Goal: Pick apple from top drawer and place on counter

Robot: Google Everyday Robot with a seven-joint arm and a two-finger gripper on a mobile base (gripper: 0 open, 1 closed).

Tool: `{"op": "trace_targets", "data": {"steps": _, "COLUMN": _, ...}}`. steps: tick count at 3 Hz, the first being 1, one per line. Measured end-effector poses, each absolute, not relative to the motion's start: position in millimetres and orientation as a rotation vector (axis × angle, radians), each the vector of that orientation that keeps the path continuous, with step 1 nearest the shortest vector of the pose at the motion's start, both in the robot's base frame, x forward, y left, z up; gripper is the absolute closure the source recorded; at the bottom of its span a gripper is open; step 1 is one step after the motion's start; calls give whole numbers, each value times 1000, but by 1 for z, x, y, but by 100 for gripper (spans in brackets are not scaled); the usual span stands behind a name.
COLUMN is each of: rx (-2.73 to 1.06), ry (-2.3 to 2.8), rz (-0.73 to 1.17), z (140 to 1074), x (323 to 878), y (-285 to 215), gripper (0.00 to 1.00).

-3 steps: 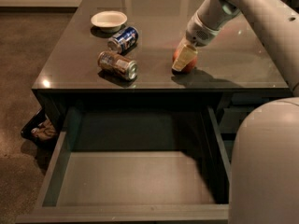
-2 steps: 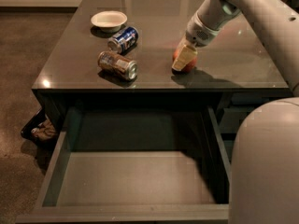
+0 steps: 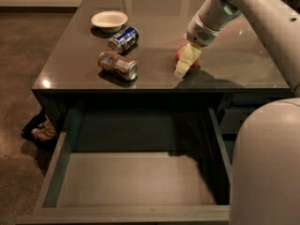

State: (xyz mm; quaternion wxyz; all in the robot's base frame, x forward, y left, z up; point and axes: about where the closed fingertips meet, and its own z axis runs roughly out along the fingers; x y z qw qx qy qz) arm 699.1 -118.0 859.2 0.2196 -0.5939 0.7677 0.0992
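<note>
The gripper (image 3: 185, 63) is low over the counter (image 3: 243, 67). Its fingers seem open around the apple (image 3: 180, 56), which sits between them, probably touching the surface. The empty top drawer (image 3: 131, 182) lies toward the camera.

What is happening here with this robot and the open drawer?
The robot's gripper is down at the apple, which sits on the counter near its front edge. The top drawer below stands pulled out, with no apple in it. Further left on the counter, a blue can and a brownish can lie on their sides, beside a white bowl.
</note>
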Motion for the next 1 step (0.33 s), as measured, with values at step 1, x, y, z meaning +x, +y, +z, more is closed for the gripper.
{"op": "trace_targets", "data": {"steps": 1, "rx": -1643, "ry": 2124, "rz": 275, "z": 859, "x": 699, "y": -118, "gripper": 0}}
